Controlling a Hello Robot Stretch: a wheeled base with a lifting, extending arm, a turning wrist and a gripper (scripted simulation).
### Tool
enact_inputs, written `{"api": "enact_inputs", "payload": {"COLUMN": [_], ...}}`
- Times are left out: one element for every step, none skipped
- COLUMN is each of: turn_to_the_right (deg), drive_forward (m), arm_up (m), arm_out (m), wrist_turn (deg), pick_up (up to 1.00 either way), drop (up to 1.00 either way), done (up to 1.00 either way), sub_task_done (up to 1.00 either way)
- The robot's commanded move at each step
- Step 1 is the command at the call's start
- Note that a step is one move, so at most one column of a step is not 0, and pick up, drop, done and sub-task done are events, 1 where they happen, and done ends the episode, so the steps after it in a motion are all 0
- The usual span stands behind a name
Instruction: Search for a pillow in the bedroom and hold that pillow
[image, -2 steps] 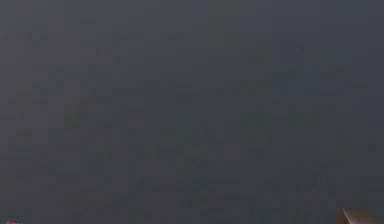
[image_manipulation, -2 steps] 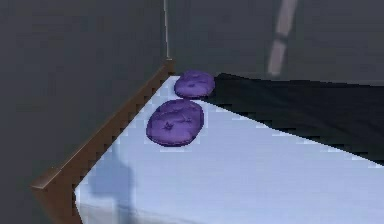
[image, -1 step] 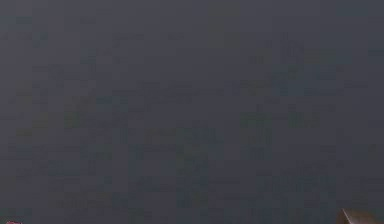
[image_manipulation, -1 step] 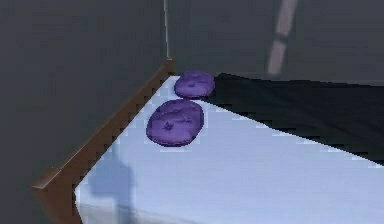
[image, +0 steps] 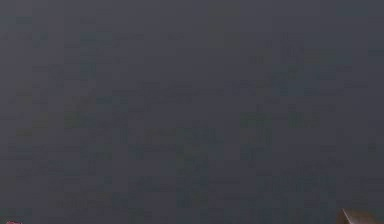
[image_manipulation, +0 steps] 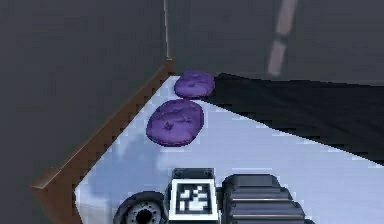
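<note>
Two purple pillows lie at the head of a bed in the arm side view: the nearer pillow (image_manipulation: 176, 122) on the white sheet (image_manipulation: 250, 150), the farther pillow (image_manipulation: 193, 85) by the dark blanket's edge. At the bottom edge sits a white square with black marks (image_manipulation: 195, 197), with the gripper's dark body (image_manipulation: 145, 210) right of it, over the sheet. I can't make out its far end, so I cannot tell whether it holds anything.
A brown wooden bed frame (image_manipulation: 100, 140) runs along the bed's left side. A dark blanket (image_manipulation: 300, 100) covers the far right of the mattress. Grey walls (image_manipulation: 80, 50) stand behind the bed. In the forward view a dark grey wall (image: 190, 100) stands close ahead.
</note>
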Motion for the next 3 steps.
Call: {"api": "enact_inputs", "payload": {"turn_to_the_right": [0.0, 0.0, 0.0], "drive_forward": [0.00, 0.00, 0.00], "arm_up": [0.00, 0.00, 0.00], "arm_out": [0.44, 0.00, 0.00], "wrist_turn": [0.0, 45.0, 45.0], "pick_up": [0.00, 0.00, 0.00], "drop": [0.00, 0.00, 0.00], "done": [0.00, 0.00, 0.00], "sub_task_done": [0.00, 0.00, 0.00]}}
